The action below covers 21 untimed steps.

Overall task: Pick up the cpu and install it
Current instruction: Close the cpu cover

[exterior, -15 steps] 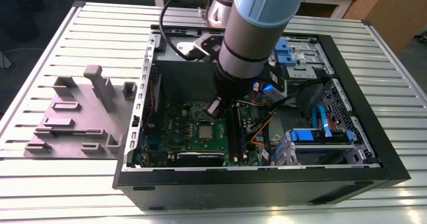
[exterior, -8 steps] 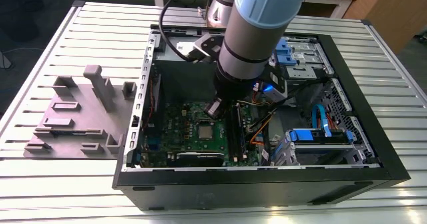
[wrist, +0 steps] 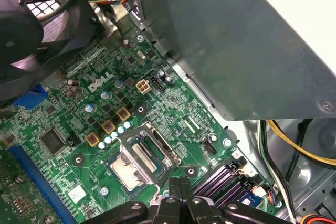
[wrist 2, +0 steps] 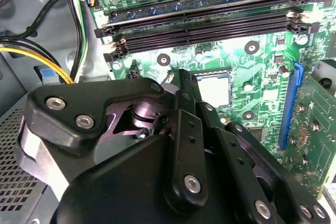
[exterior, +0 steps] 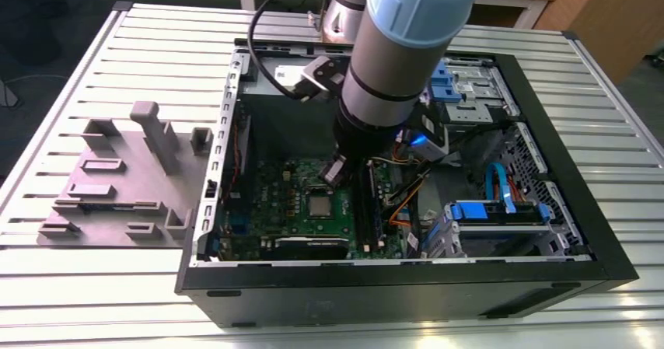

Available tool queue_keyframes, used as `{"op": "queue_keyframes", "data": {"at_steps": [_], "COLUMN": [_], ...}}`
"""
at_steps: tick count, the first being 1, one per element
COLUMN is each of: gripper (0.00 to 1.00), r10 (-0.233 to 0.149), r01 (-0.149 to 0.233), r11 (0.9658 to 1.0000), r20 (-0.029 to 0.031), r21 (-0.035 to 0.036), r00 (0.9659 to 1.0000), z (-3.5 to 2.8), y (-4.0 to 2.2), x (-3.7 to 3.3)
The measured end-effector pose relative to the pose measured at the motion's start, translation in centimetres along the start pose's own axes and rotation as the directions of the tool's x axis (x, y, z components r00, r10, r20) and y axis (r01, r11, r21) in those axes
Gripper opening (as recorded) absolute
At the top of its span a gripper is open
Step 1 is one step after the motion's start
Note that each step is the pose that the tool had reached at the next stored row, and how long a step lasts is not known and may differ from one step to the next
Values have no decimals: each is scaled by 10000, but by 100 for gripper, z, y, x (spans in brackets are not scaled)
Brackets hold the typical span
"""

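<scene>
Hovering over the motherboard [exterior: 301,201], the pincer [wrist: 178,190] was clenched, empty; the cpu [wrist: 128,169] sat in its socket [wrist: 142,156], thin, light, fragile, best pinched by its edges.

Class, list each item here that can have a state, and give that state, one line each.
computer case, side panel off, interior exposed.
cpu, lying in its socket.
socket frame, swung up, not clamped over the cpu.
gripper, shut, empty, close beside the socket.
</scene>
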<state>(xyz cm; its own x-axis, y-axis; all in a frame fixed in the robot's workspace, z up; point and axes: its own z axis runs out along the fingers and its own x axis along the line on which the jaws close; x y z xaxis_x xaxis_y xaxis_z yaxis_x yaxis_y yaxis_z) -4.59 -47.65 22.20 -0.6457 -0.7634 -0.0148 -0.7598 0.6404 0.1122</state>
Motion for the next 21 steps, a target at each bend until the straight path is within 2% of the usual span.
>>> {"op": "queue_keyframes", "data": {"at_steps": [11, 16, 21], "gripper": [10, 10, 10], "r10": [-97, -103, -101], "r01": [97, 103, 101], "r11": [9999, 9999, 9999], "r20": [-57, -68, -90], "r21": [-31, -47, -31], "r00": [9999, 9999, 9999], "z": [-6, -48, -50], "y": [-35, -34, -35], "x": [-2, -6, -6]}}
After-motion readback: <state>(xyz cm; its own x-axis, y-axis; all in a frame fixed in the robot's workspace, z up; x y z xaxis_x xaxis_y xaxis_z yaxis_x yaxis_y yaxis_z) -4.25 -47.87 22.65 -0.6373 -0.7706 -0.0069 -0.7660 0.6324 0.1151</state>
